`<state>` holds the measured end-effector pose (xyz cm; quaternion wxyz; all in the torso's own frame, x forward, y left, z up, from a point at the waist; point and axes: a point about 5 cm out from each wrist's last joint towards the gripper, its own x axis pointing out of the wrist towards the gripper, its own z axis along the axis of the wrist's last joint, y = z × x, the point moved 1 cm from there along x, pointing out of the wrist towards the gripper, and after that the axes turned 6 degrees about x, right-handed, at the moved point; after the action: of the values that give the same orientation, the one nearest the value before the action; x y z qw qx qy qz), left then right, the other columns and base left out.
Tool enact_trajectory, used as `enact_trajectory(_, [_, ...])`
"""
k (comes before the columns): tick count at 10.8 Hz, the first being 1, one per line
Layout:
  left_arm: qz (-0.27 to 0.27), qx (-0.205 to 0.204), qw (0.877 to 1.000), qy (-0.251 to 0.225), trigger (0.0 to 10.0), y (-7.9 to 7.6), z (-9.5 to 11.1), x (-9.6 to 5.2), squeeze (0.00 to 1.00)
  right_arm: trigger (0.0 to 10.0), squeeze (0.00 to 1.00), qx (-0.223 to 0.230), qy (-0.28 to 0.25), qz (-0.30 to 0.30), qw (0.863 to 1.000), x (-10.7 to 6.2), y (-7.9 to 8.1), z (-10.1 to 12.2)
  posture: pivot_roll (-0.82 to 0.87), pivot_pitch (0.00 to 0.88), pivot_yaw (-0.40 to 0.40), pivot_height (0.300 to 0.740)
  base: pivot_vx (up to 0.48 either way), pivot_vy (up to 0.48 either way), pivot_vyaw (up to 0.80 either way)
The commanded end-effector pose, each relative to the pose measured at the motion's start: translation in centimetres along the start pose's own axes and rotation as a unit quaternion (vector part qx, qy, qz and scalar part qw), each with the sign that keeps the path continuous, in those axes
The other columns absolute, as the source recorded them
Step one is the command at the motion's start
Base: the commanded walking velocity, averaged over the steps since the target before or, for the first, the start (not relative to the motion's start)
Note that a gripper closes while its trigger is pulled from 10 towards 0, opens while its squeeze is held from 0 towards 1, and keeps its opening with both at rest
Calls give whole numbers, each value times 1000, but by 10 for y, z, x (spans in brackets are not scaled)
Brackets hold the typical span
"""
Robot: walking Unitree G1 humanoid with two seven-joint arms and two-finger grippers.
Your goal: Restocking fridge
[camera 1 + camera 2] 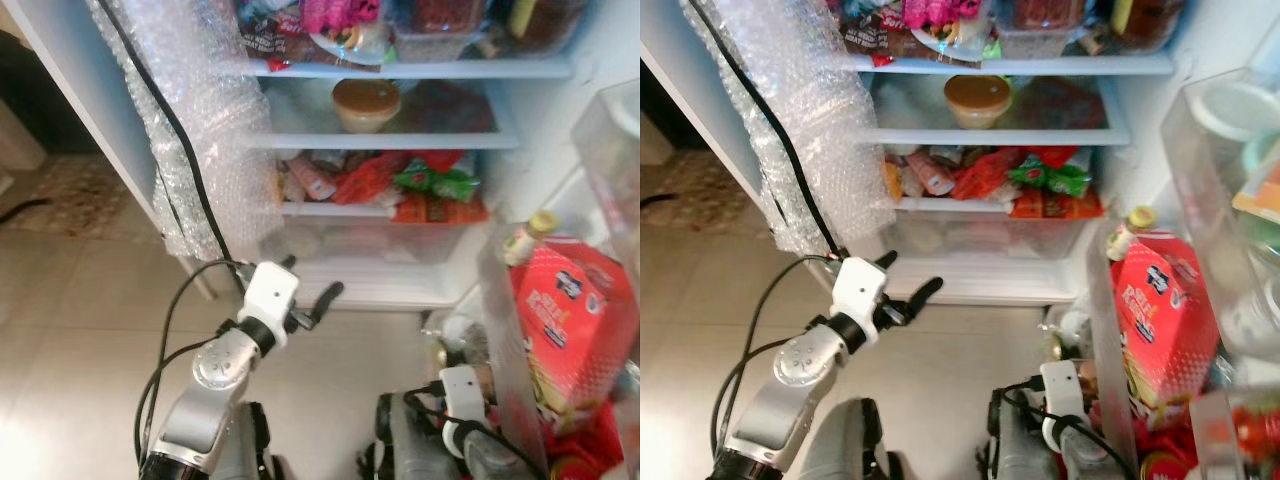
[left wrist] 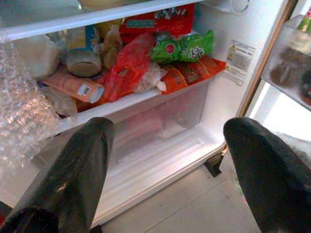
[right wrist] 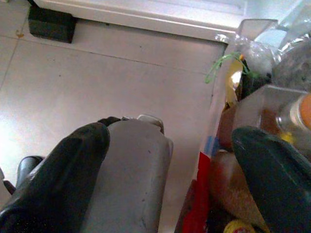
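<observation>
**Open fridge, both grippers empty**

Left eye view: the white open fridge (image 1: 540,160) stands ahead, its shelves packed. A round tan-lidded tub (image 1: 366,104) sits alone on the middle glass shelf; below it, a shelf carries a green snack packet (image 1: 437,181) among red and orange packets. A sheet of clear bubble wrap (image 1: 205,130) hangs down the left side of the fridge with a black cable running over it. The left gripper (image 1: 310,292) is raised in front of the clear bottom drawer (image 1: 370,245), jaws spread wide and holding nothing. On the right, the door rack holds a red carton (image 1: 565,320) and a small yellow-capped bottle (image 1: 527,236). The right gripper's white wrist is low, near the foot of the door.

Right eye view: the same scene, with the beige tiled floor (image 1: 700,300) on the left.

Left wrist view: the two black fingers (image 2: 80,165) stand far apart, framing the drawer and the shelf of packets beyond. A salmon-orange squeeze tube (image 2: 73,86) lies at that shelf's left end.

Right wrist view: the right gripper (image 3: 170,160) hangs over the floor beside the door rack, jaws wide and empty, with a grey part of the robot's own body between them.
</observation>
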<state>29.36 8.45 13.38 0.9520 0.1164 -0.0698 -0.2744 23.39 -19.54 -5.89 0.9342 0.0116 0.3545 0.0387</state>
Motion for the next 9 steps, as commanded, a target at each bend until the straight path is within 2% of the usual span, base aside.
enact_trajectory(1, [3,1,1000,13,10000,0,-5,-2,0,10000,0,0,105,21,994,-15,13,-58,-63,233,74,606,0,0,0])
enact_trajectory(4, [9,1,1000,27,10000,2,-11,-3,0,10000,0,4,105,26,994,-15,14,-59,-61,226,74,606,0,0,744])
enact_trajectory(6, [46,-25,997,55,10000,11,-25,-5,0,10000,0,5,104,25,994,-15,14,-59,-65,221,76,606,0,0,738])
enact_trajectory(7, [60,-20,995,75,10000,17,-33,-7,0,10000,0,5,105,25,994,-15,14,-59,-62,217,77,606,0,0,531])
enact_trajectory(9, [89,-15,988,123,10000,27,-58,-16,0,10000,0,8,105,24,994,-15,14,-59,-64,219,80,606,0,0,0])
